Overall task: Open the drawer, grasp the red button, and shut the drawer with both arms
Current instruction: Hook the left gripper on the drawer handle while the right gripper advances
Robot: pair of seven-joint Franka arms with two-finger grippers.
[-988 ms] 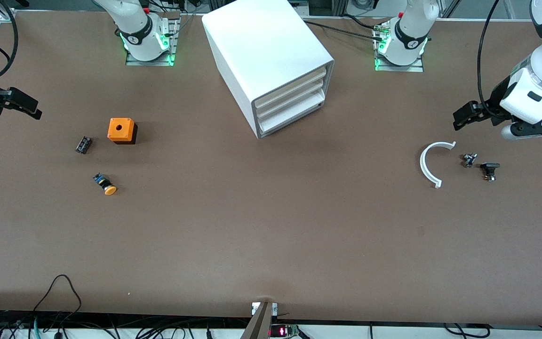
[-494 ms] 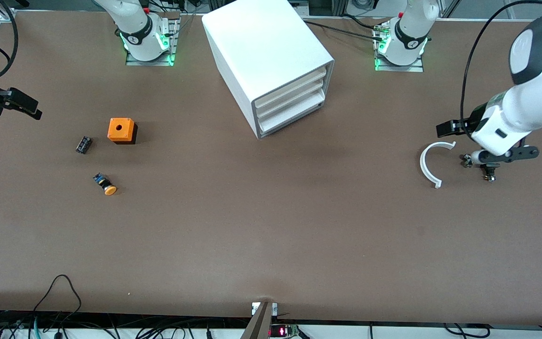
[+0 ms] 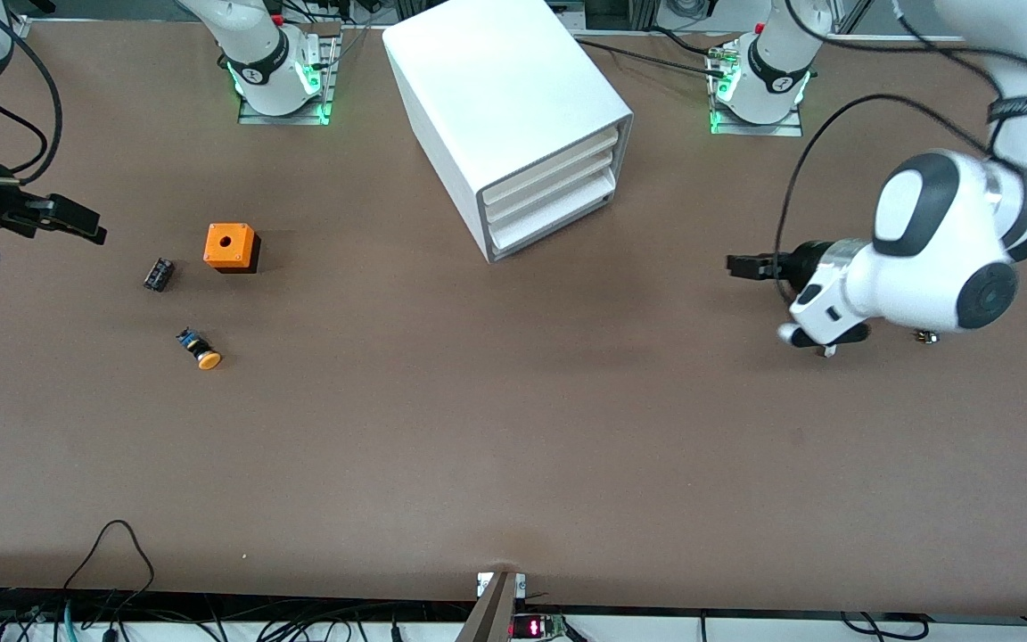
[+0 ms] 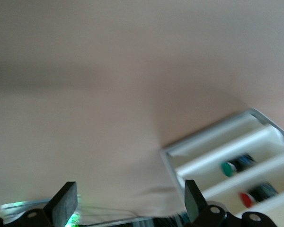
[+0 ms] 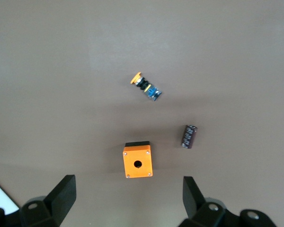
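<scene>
Meanwhile, drawer (image 3: 558,207) shut, well apart from left gripper (image 3: 736,265) and right gripper (image 3: 90,230), jaws wide.

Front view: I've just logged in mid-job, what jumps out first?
The white cabinet stands between the two bases, its three drawers shut. The left arm's bulky white wrist hangs over the table at its own end, its open left gripper pointing toward the cabinet. Toward the right arm's end lie an orange cube and an orange-capped button, with the open right gripper over the table's edge there.
</scene>
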